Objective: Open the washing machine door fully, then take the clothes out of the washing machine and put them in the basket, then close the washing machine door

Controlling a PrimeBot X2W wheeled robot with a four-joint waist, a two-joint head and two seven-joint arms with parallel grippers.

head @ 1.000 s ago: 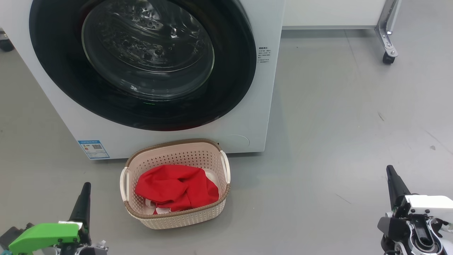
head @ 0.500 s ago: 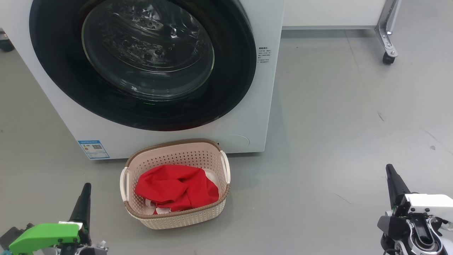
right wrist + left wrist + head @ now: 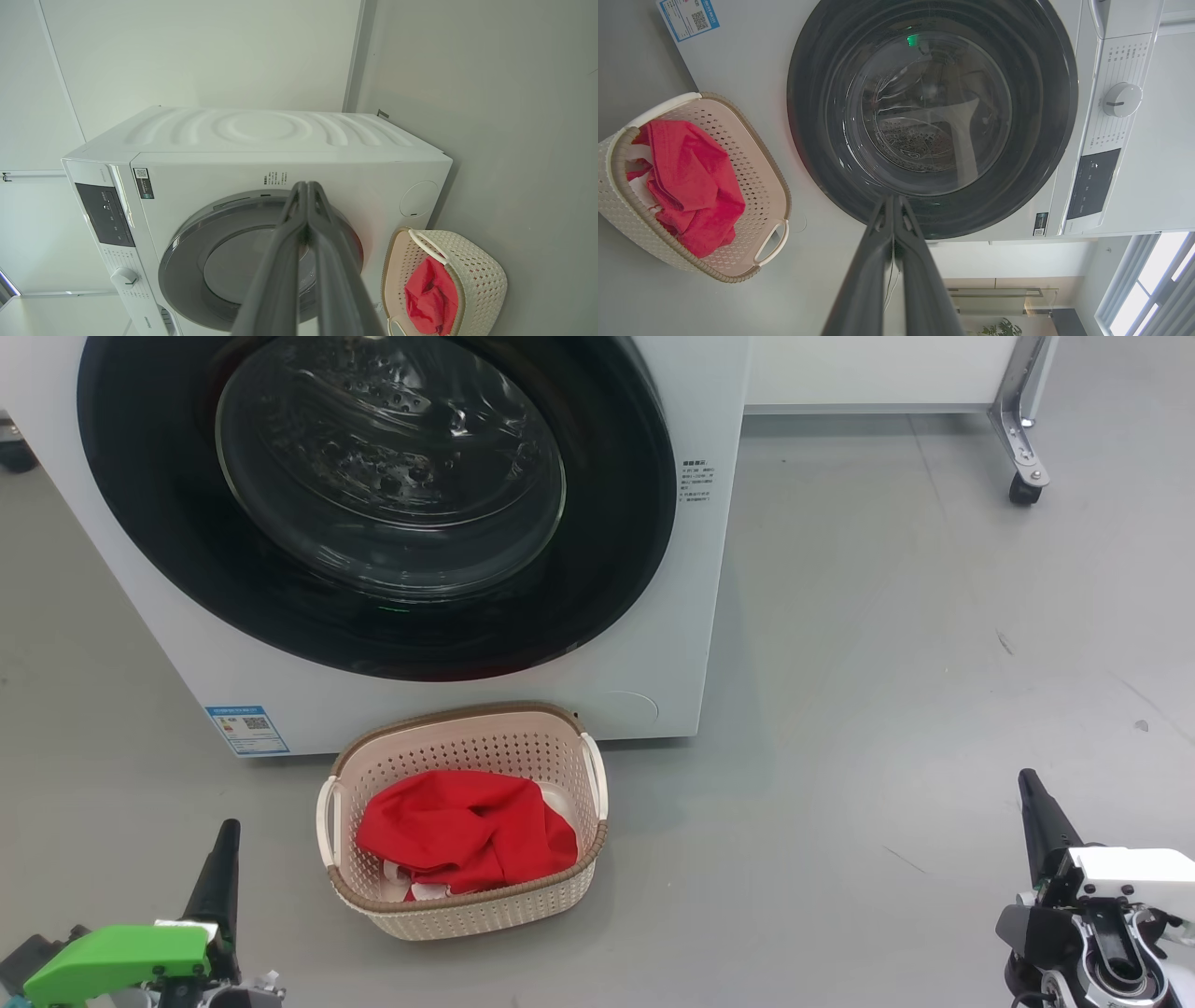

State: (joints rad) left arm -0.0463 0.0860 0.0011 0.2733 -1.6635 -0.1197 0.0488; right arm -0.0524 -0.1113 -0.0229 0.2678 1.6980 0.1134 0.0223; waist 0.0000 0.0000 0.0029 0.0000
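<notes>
The white washing machine (image 3: 644, 644) fills the upper left of the head view, its black-rimmed round door (image 3: 373, 495) lying flat against the front. The drum behind the glass looks bare metal. On the floor just in front stands the cream basket (image 3: 467, 905) holding the red clothes (image 3: 467, 831). My left gripper (image 3: 224, 845) is shut at the lower left, beside the basket. My right gripper (image 3: 1032, 793) is shut at the lower right, well away from it. The left wrist view shows the door (image 3: 931, 116), basket (image 3: 752, 140) and clothes (image 3: 686, 182); the right wrist view shows the washing machine (image 3: 261, 135) and basket (image 3: 481, 275).
Grey floor spreads to the right of the machine. A white cabinet on a metal leg with a caster wheel (image 3: 1025, 485) stands at the back right. A control dial (image 3: 1122, 99) and dark panel sit on the machine's front.
</notes>
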